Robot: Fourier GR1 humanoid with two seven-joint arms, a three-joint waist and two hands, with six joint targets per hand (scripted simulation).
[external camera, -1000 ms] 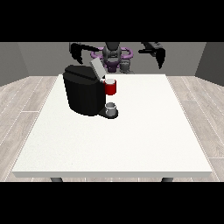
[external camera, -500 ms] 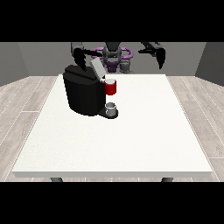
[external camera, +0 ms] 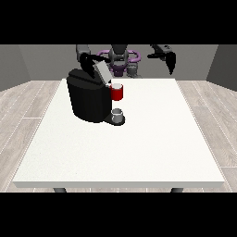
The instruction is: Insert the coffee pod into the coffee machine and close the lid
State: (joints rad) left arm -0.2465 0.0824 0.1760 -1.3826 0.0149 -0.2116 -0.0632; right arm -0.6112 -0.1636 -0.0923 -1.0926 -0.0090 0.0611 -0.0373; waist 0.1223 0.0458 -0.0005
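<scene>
No text, label, brand, number or sign can be read anywhere here

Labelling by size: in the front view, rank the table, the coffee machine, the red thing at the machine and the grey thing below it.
1. Table
2. Coffee machine
3. Red thing
4. Grey thing, only slightly smaller than the red thing, so that order is unsure.

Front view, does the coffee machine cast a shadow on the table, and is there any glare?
Front view: even, flat light; the white table shows no glare, and the black coffee machine casts no distinct shadow on it. The machine's body is too dark to show surface detail.
</scene>
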